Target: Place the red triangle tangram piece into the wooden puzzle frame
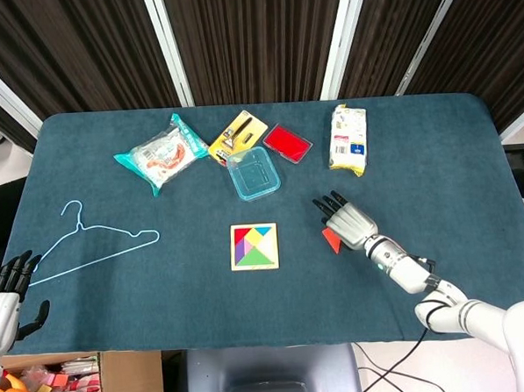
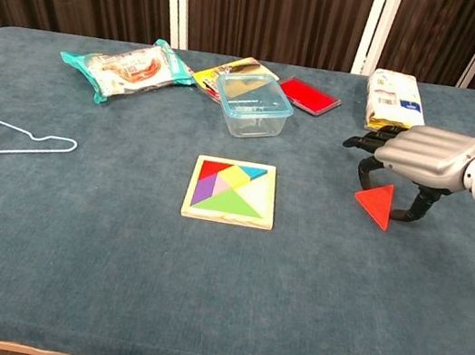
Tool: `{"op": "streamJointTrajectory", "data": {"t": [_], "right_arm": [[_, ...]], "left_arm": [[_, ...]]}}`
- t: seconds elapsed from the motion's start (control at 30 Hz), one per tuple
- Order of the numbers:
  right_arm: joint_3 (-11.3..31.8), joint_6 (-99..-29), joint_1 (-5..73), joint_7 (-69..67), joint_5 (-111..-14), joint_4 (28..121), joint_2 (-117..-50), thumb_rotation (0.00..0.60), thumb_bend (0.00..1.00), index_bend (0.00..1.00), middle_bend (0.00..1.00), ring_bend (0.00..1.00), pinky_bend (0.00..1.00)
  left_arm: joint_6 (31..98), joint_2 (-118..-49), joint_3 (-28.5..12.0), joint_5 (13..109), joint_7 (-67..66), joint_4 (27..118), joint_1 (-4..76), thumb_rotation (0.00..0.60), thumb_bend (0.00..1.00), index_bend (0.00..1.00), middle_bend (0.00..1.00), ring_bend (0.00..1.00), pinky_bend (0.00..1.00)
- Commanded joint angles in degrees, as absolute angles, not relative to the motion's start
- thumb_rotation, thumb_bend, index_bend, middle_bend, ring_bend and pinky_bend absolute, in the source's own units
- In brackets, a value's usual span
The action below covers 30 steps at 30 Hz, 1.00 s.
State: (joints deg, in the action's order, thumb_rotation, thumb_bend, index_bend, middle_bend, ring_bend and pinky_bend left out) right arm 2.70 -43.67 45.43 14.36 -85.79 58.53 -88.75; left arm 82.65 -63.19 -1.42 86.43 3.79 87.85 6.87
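The red triangle (image 2: 376,205) lies flat on the blue cloth, right of the wooden puzzle frame (image 2: 227,217). In the head view most of the red triangle (image 1: 331,239) shows beside my right hand (image 1: 349,220). My right hand (image 2: 421,155) hovers low over the piece, its fingers arched down on the far side and the thumb curled down at the right, neither plainly gripping it. The wooden frame (image 1: 255,266) holds several coloured pieces, with a pale bare slot at its right. My left hand (image 1: 5,297) hangs open beyond the table's near left corner.
A clear plastic box (image 1: 253,173), a red flat case (image 1: 287,143), a yellow card pack (image 1: 238,134), a snack bag (image 1: 159,154) and a white packet (image 1: 349,139) line the back. A light-blue hanger (image 1: 93,240) lies at the left.
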Motion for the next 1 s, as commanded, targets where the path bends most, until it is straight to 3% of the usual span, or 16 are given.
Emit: {"op": "streamJointTrajectory", "data": {"t": [0.03, 0.27, 0.5, 0.7, 1.0], "right_arm": [[2.87, -45.28, 45.32, 14.10, -86.17, 59.93, -87.92, 0.600, 0.51, 0.67, 0.03, 0.00, 0.00], [5.47, -50.30, 46.04, 15.70, -86.89, 67.18, -84.14, 0.600, 0.51, 0.67, 0.03, 0.00, 0.00], [10.19, -49.33, 50.33, 24.54, -83.79, 71.63, -85.68, 0.600, 0.51, 0.66, 0.03, 0.00, 0.00], [12.09, -49.95, 53.70, 27.36, -82.61, 67.32, -93.02, 0.600, 0.51, 0.67, 0.04, 0.00, 0.00], [10.52, -50.09, 57.19, 27.05, -84.75, 58.12, -100.97, 0.600, 0.51, 0.67, 0.04, 0.00, 0.00]], "left_arm": [[82.62, -63.17, -1.41, 86.42, 3.81, 87.83, 6.88, 0.600, 0.46, 0.00, 0.00, 0.00, 0.11], [82.78, -63.11, -1.55, 86.20, 3.68, 87.98, 6.78, 0.600, 0.46, 0.00, 0.00, 0.00, 0.11], [83.74, -63.06, -1.72, 86.34, 3.36, 88.07, 6.43, 0.600, 0.46, 0.00, 0.00, 0.00, 0.11], [84.23, -62.93, -1.86, 86.34, 3.84, 87.93, 6.21, 0.600, 0.46, 0.00, 0.00, 0.00, 0.11], [83.85, -62.62, -1.93, 86.13, 4.69, 87.66, 6.27, 0.600, 0.46, 0.00, 0.00, 0.00, 0.11]]}}
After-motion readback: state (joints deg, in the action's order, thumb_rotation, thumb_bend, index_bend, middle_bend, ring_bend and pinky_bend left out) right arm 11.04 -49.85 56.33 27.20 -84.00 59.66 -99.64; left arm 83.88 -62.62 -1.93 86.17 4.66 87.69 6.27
